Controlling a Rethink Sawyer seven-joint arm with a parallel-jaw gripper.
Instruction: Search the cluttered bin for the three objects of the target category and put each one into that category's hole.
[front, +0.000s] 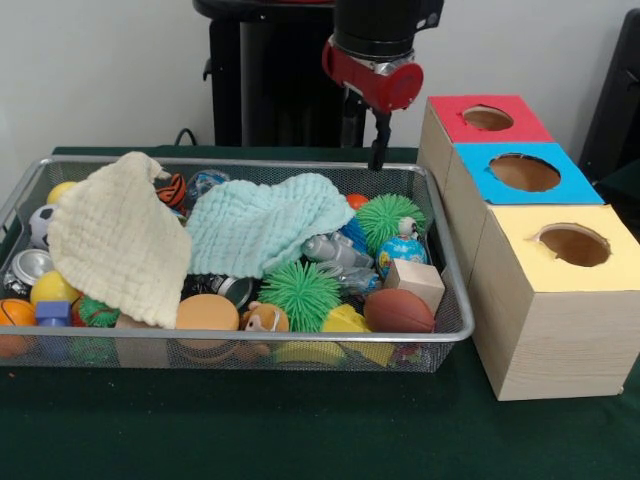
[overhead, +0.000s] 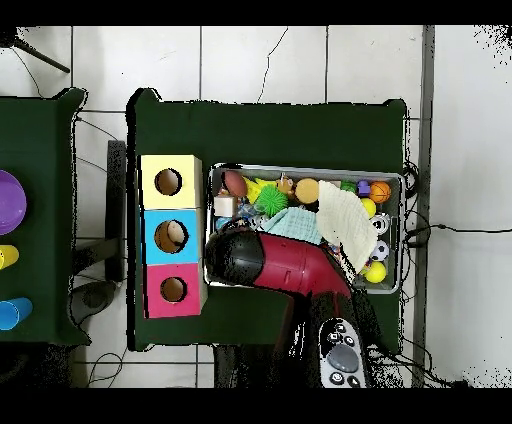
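Fingers (front: 379, 150) hang at bin's (front: 455, 330) far rim, grip unreadable, apparently empty | cloths (front: 262, 222) hide toys | advice: lift cloths first, then pick.

Red box (front: 487, 118), blue box (front: 524, 172), yellow box (front: 570, 246); cream cloth (front: 115, 238), mint cloth (front: 260, 222), green spiky balls (front: 300, 293).

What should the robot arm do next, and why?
Probably lower the gripper into the wire bin and lift a cloth aside. It hangs over the bin's back corner near the red box, holding nothing, while the yellow cloth and the pale green cloth cover many toys.
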